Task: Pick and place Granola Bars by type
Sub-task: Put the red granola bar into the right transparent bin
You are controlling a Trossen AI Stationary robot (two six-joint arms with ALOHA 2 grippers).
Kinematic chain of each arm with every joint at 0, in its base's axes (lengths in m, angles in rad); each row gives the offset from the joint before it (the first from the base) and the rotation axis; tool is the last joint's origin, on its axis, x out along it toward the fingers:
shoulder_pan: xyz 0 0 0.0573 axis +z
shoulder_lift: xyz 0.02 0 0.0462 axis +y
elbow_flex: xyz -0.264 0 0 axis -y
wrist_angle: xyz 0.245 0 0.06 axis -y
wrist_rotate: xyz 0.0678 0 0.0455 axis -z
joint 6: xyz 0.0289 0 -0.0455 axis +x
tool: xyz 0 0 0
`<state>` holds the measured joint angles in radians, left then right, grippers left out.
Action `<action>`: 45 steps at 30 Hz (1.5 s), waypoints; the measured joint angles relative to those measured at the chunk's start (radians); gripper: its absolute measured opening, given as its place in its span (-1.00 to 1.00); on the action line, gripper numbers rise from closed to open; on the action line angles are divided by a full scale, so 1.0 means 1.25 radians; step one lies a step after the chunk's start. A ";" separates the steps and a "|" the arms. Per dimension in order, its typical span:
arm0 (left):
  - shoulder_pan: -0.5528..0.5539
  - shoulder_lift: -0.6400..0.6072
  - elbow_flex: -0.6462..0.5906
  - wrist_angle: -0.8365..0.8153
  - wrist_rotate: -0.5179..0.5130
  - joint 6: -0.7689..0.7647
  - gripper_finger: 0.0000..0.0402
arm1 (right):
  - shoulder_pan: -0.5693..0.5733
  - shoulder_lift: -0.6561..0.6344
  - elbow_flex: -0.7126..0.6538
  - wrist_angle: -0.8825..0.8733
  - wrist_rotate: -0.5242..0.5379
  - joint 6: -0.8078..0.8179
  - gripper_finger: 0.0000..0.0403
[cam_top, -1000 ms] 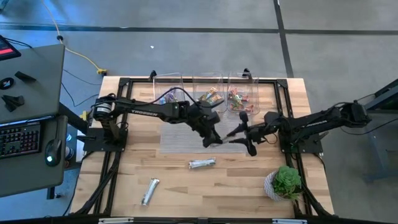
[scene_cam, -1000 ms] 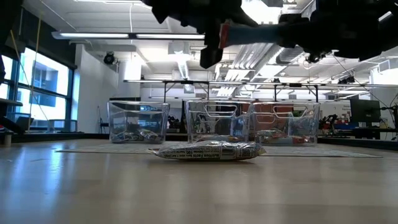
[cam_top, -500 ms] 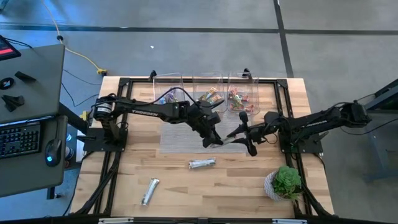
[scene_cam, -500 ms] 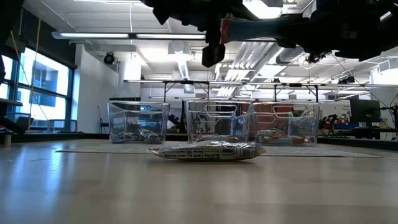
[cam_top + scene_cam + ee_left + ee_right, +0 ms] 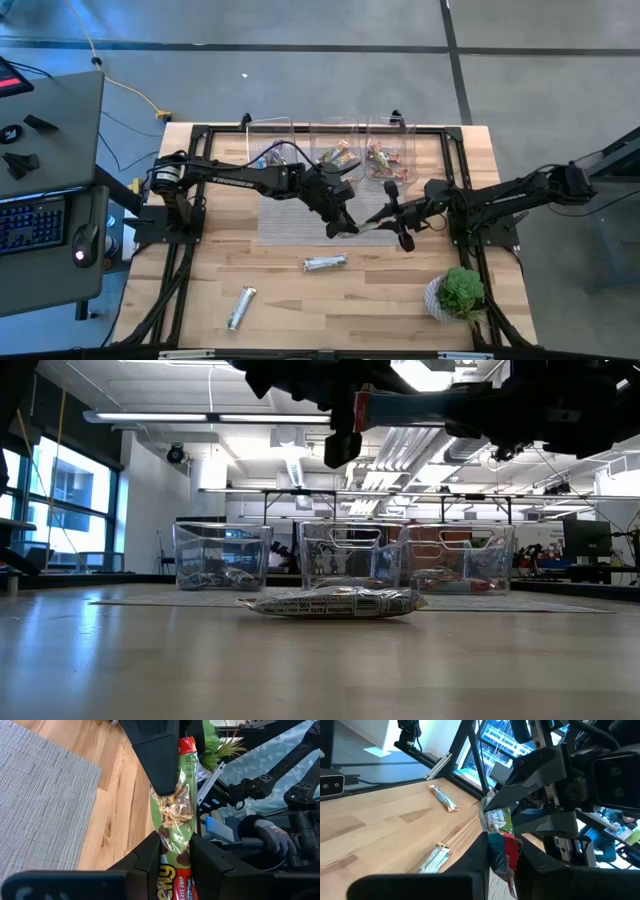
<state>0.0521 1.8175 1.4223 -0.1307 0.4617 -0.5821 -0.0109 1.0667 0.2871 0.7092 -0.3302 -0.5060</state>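
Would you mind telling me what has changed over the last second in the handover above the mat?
The right gripper has closed onto the far end of the red-and-green granola bar, which the left gripper still holds by its other end. Both arms stayed roughly in place above the grey mat. The two silver bars on the table and the three clear bins did not move.

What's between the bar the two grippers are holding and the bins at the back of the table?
Nothing visible. The red-and-green bar hangs in the air between the left gripper and right gripper, both shut on it, above the grey mat. The clear bins stand just beyond, with open tops.
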 joint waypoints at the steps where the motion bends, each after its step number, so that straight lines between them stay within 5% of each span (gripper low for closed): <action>1: 0.000 0.000 0.000 0.000 0.000 0.003 -0.53 | 0.000 0.000 0.000 -0.004 -0.001 0.000 -0.80; 11: 0.001 0.000 0.000 0.003 -0.042 0.051 -0.24 | 0.001 0.000 0.000 -0.063 0.010 0.010 -0.80; 18: 0.006 0.000 0.000 0.006 -0.142 0.056 -0.19 | 0.003 0.000 0.000 -0.108 0.324 0.106 -0.82; 21: 0.006 0.000 0.000 0.008 -0.168 0.057 -0.19 | 0.003 0.000 -0.001 -0.097 0.398 0.125 -0.78; 28: 0.011 -0.003 0.001 0.009 -0.187 0.056 -0.19 | 0.002 -0.005 -0.002 -0.080 0.410 0.120 -0.84; 33: 0.035 -0.015 0.000 0.020 -0.261 0.108 -0.19 | 0.005 -0.005 0.000 -0.129 0.231 0.133 -0.84; 35: 0.052 -0.019 0.000 0.034 -0.309 0.135 -0.19 | 0.012 -0.006 0.000 -0.132 0.249 0.165 -0.83; 38: 0.080 -0.024 -0.001 0.038 -0.333 0.164 -0.19 | 0.017 -0.007 0.000 -0.165 0.413 0.160 -0.84; 43: 0.106 -0.047 0.000 0.065 -0.297 0.199 -0.19 | 0.017 -0.006 0.000 -0.118 0.842 0.153 -0.87; 45: 0.110 -0.057 0.000 0.064 -0.291 0.221 -0.19 | 0.016 -0.007 0.000 -0.079 0.947 0.148 -0.86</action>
<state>0.1898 1.7460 1.4227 -0.0511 0.0978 -0.3063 0.0092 1.0586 0.2867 0.6104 0.8536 -0.3212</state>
